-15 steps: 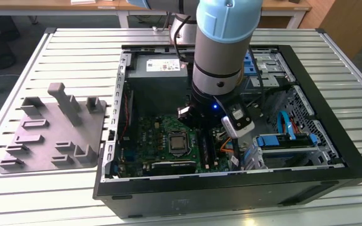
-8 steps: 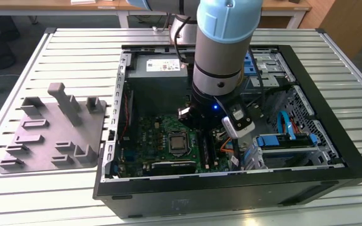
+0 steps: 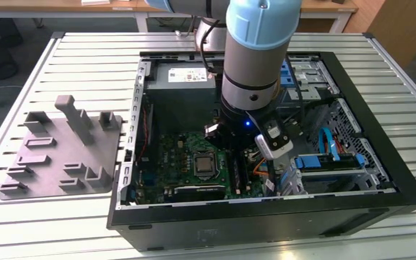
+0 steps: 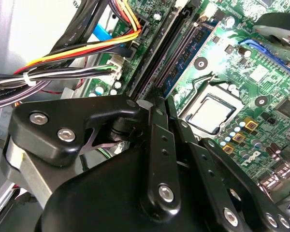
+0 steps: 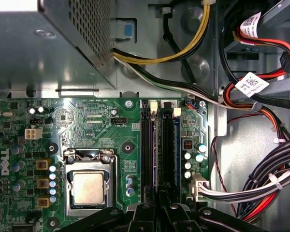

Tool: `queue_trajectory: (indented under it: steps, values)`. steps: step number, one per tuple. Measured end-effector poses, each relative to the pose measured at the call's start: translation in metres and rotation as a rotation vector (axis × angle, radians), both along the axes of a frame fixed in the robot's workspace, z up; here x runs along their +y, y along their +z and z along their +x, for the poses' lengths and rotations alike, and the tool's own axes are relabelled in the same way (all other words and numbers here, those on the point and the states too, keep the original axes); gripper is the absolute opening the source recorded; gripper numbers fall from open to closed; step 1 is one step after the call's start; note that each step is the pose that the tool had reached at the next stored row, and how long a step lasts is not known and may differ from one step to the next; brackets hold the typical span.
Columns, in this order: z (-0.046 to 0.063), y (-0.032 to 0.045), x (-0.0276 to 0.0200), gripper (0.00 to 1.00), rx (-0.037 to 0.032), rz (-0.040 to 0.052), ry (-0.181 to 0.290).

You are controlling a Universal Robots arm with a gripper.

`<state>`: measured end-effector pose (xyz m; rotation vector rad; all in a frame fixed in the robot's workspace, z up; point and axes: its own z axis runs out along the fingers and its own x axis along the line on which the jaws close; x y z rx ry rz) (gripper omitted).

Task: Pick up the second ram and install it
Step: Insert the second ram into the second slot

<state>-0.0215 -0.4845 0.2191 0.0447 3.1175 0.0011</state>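
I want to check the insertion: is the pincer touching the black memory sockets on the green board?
Cannot tell. In the first wrist view the pincer covers the end of the memory sockets, and its body hides where they would meet.

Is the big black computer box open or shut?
Open. The black metal computer case has no cover on top, so the green circuit board and its square silver chip show inside.

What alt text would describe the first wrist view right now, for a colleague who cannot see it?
The gripper hangs over the green motherboard's long black memory sockets, its dark linkage at the frame's edge. A bare processor sits beside the sockets, with a metal power supply and bundled cables around the board.
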Motion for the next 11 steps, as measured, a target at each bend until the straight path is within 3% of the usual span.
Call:
queue_trajectory:
  steps: [11]
  values:
    - [0.0014,-0.0005,0.0013,0.14,0.0001,-0.0021,0.003]
